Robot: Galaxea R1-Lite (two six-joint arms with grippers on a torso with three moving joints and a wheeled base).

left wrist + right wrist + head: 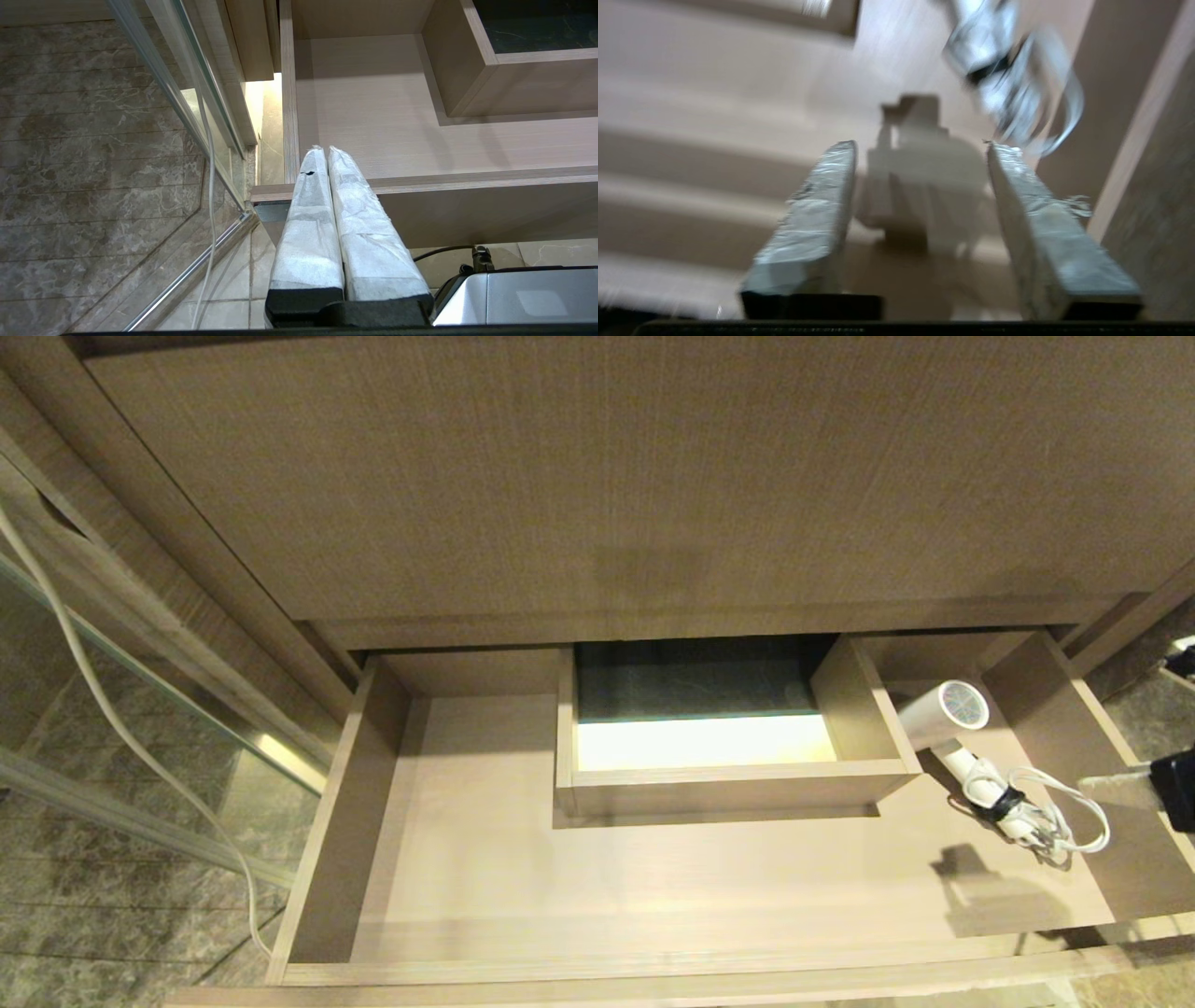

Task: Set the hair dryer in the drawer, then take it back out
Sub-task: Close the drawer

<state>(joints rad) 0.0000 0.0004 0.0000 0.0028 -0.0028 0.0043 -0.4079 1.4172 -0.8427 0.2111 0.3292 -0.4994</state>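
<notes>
The drawer (653,887) stands pulled out, wide and shallow, in light wood grain. In its right part lies the white hair dryer (938,714), mesh end up and back, its bundled cord (1036,817) toward the front. My right gripper (1111,791) comes in over the drawer's right wall, just right of the cord. In the right wrist view this gripper (920,144) is open and holds nothing; the hair dryer's strapped cord (994,70) shows beyond its fingertips, above the drawer floor (738,116). My left gripper (325,148) is shut and empty, in front of the drawer's front left corner (280,191).
A boxed cut-out (728,789) takes up the drawer's back middle. A tall wood panel (597,476) rises behind the drawer. A glass panel (140,709) and a hanging white cable (93,700) stand to the left over the marble floor (93,915).
</notes>
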